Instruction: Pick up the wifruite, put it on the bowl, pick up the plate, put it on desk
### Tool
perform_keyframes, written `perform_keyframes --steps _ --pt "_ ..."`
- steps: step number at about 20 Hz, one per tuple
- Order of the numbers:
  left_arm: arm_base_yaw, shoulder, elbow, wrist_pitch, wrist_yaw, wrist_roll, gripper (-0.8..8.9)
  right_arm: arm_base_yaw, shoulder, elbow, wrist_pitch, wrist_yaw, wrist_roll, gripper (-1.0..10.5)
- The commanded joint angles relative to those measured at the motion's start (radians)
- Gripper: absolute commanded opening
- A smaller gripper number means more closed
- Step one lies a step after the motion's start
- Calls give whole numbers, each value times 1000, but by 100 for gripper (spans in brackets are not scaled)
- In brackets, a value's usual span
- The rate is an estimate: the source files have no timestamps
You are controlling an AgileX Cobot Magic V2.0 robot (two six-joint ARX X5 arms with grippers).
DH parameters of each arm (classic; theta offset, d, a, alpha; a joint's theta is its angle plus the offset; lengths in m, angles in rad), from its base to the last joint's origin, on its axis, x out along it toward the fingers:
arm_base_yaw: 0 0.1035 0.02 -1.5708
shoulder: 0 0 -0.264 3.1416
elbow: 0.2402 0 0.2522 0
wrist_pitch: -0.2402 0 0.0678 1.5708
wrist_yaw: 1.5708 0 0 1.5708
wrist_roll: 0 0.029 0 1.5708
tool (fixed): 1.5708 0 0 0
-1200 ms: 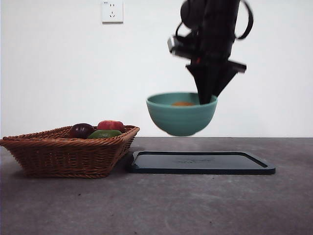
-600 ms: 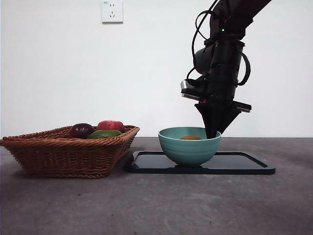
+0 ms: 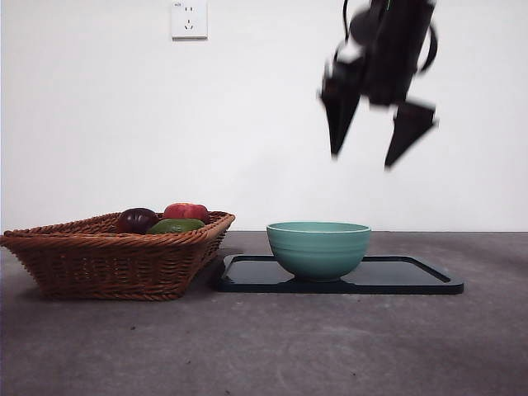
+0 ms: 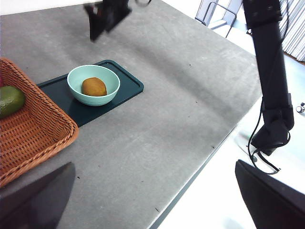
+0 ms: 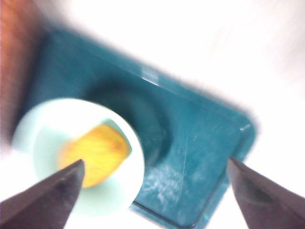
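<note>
The teal bowl [image 3: 318, 247] stands on the left part of the dark plate [image 3: 412, 276], which lies flat on the desk [image 3: 330, 346]. The orange-brown wifruite [image 4: 94, 87] lies inside the bowl [image 4: 102, 101]; the bowl's wall hides it in the front view. My right gripper [image 3: 361, 161] hangs open well above the bowl, touching nothing. Its wrist view is blurred and looks down on the wifruite [image 5: 95, 155], the bowl [image 5: 47, 119] and the plate [image 5: 200, 143]. My left gripper [image 4: 155, 164] waits open and empty, high and away from the plate [image 4: 128, 86].
A wicker basket [image 3: 115, 256] stands left of the plate, almost touching it. It holds a dark purple fruit [image 3: 137, 219], a red fruit [image 3: 187, 212] and a green fruit [image 3: 176, 225]. A wall socket [image 3: 189, 18] sits on the white back wall.
The bowl came down from the air onto the plate. The right gripper then let go of its rim, opened and rose clear above it.
</note>
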Motion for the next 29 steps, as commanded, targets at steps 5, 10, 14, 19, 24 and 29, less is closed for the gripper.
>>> perform_keyframes --steps 5,10,14,19,24,29 --pt "-11 3 6 14 1 6 562 7 -380 -102 -74 19 -3 608" --pt "-11 3 6 52 1 5 562 11 -755 -412 -73 19 -3 612" --pt "-11 3 6 63 1 5 561 27 -1056 -621 -73 15 0 611" --pt "-11 3 6 63 1 5 561 27 -1363 -817 -73 -15 29 611" --pt "-11 3 6 65 1 1 559 26 -1625 -1000 -73 -22 74 611" --pt "-11 3 6 113 1 -2 559 26 -1764 -1122 -73 -64 108 611"
